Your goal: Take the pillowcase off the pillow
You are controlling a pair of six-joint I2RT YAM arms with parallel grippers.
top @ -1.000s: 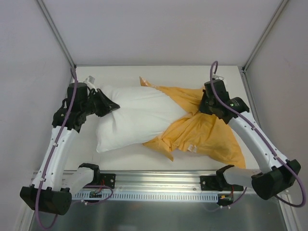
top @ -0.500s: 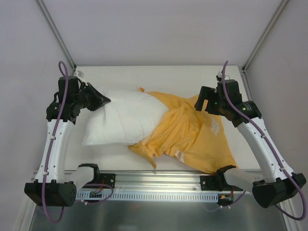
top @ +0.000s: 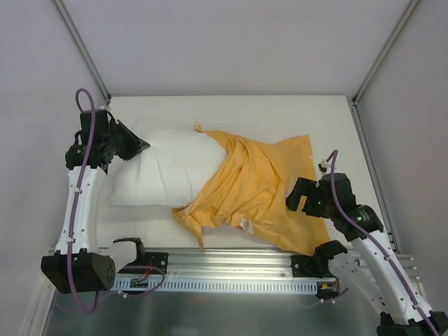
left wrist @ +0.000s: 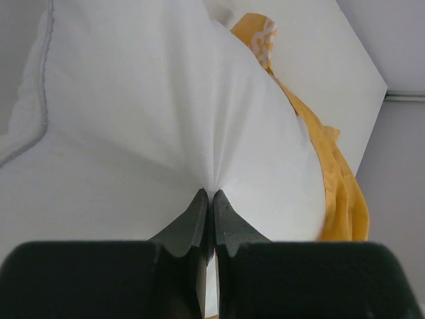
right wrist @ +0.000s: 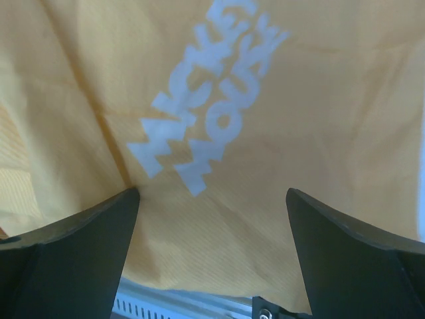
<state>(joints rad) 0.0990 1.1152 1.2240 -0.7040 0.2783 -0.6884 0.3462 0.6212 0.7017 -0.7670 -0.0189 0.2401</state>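
The white pillow (top: 161,171) lies left of centre, its left corner pinched in my shut left gripper (top: 143,145). In the left wrist view the fingers (left wrist: 226,219) meet on bunched white pillow (left wrist: 166,100) fabric, with the pillowcase (left wrist: 339,179) beyond. The orange-yellow pillowcase (top: 259,189) lies crumpled over the pillow's right end and spreads toward the near right; whether that end is inside it I cannot tell. My right gripper (top: 294,199) hovers open over its right part. In the right wrist view the gripper (right wrist: 212,199) holds nothing above white lettering on the pillowcase (right wrist: 319,100).
An aluminium rail (top: 231,262) with both arm bases runs along the near edge, also seen as the rail (right wrist: 186,302) under the cover's hem. Grey walls close in left, right and behind. The white table (top: 280,115) shows bare at the back.
My right gripper opened, let go of the pillowcase and drew back toward the near edge. The left gripper pulled the pillow leftward. The pillowcase settled flatter.
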